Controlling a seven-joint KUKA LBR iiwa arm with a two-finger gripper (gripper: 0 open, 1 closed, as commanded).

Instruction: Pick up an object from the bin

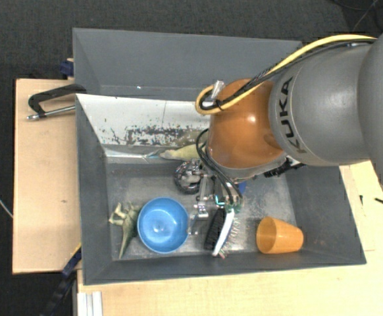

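Observation:
My gripper (216, 205) hangs low in the bin's front middle, under the arm's orange cover, with its two fingers apart. Just below it a black brush with white bristles (219, 234) lies lengthwise on the floor, its upper end between the fingertips. A blue bowl (160, 226) sits upright directly left of the gripper, nearly touching the left finger. A small silvery, crumpled-looking thing (188, 174) lies just behind and to the left, partly hidden by the arm.
An orange cup (278, 236) lies on its side at the front right. A green toy dinosaur (124, 221) is at the front left beside the bowl. A pale beige thing (181, 153) lies against the back wall.

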